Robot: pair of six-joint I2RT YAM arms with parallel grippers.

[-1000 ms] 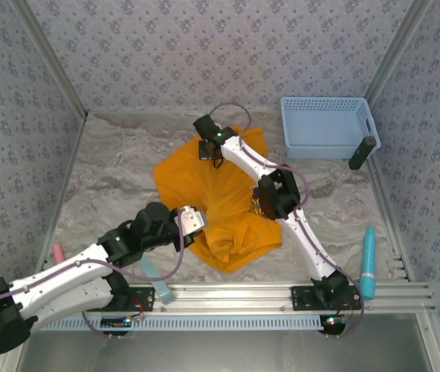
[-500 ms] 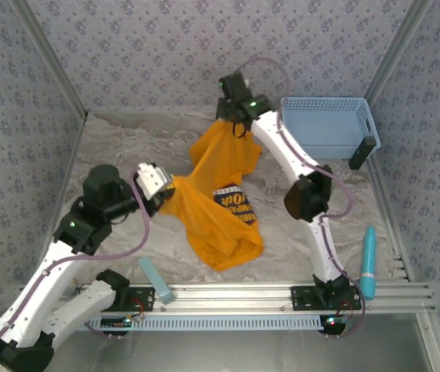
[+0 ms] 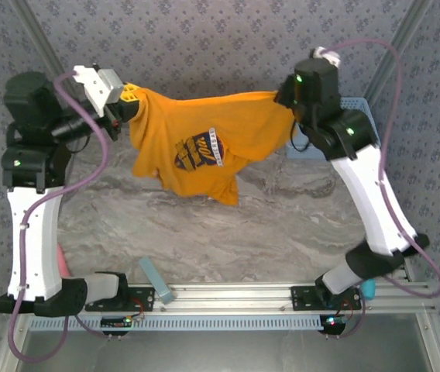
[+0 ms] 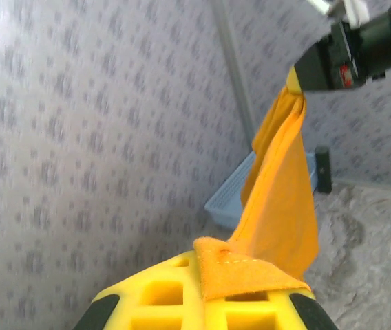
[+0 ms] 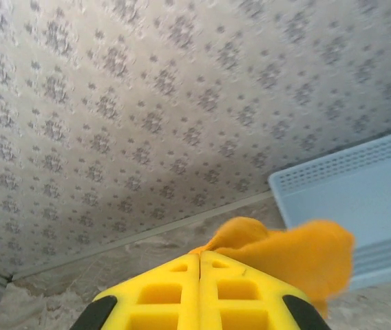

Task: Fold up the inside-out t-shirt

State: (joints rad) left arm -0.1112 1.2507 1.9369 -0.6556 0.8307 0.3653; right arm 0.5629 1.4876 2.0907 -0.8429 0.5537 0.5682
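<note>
The inside-out t-shirt [image 3: 204, 136], orange-yellow with a dark print [image 3: 201, 149] facing the camera, hangs in the air well above the table, stretched between both raised arms. My left gripper [image 3: 127, 105] is shut on its left upper corner. In the left wrist view a stitched hem [image 4: 247, 271] folds over the yellow fingertips of my left gripper [image 4: 202, 258], and the cloth [image 4: 281, 185] runs taut to the other arm. My right gripper [image 3: 282, 97] is shut on the right upper corner. In the right wrist view its jaws [image 5: 200, 254] are pressed together with orange fabric [image 5: 285, 254] bunched beside them.
A light blue basket [image 3: 362, 107] stands at the back right, partly behind the right arm, and also shows in the wrist views [image 5: 361, 199] [image 4: 226, 196]. A teal object [image 3: 156, 280] and a pink one [image 3: 63, 263] lie near the front rail. Patterned walls close in three sides.
Both arms rose and spread apart, lifting the t-shirt off the table. It went from a slack drape between them to a wide hanging spread, print now facing up.
</note>
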